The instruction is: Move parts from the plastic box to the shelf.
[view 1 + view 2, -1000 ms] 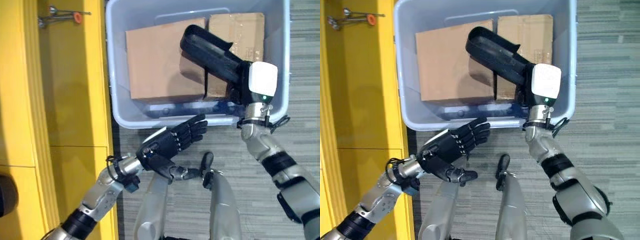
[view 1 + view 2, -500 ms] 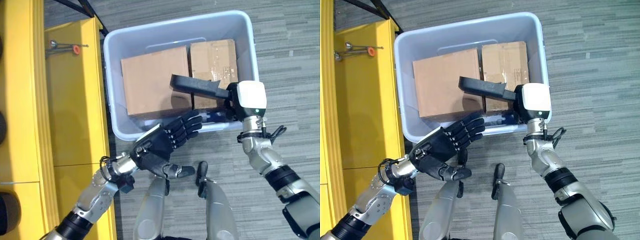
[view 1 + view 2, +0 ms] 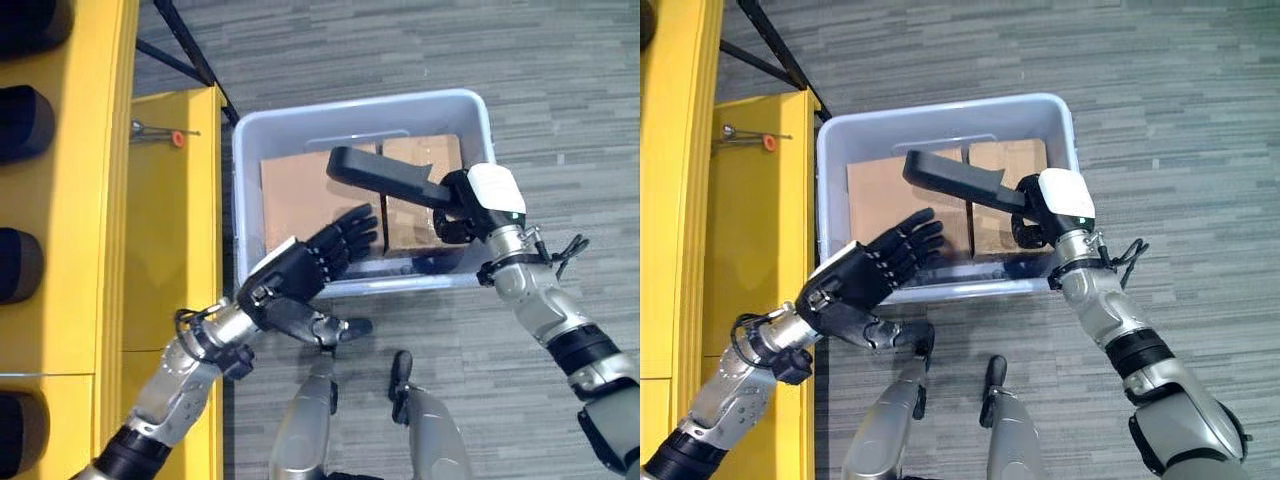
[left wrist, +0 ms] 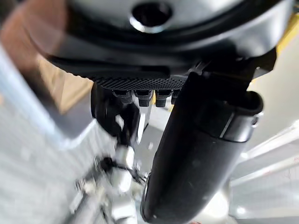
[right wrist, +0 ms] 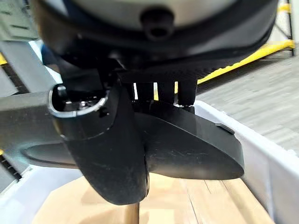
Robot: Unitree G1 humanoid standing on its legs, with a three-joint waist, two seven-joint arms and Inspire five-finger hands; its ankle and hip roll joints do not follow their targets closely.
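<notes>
A: What worries you here?

B: The right hand (image 3: 462, 205) is clamped on one end of the long black part (image 3: 385, 176), thumb and fingers curled round it, so most of its length sticks out unsupported above the cardboard boxes (image 3: 300, 190) in the plastic box (image 3: 243, 160). I judge it could twist or slip in that end grip on the way to the yellow shelf (image 3: 170, 200).

A: And the left hand?

B: The left hand (image 3: 300, 270) hovers with fingers spread and straight, holding nothing, above the box's near wall. It sits between the part and the shelf, so a sideways swing could knock the part's free end against it, or against the box rim.

A: What differs from a second ago?

B: The whole view has pulled back, so more floor and shelf show; that is the camera moving. Still, the part has turned: it was slanting up toward the box's far side, now it lies nearly level, pointing toward the shelf. The left hand has come up over the box edge.
</notes>
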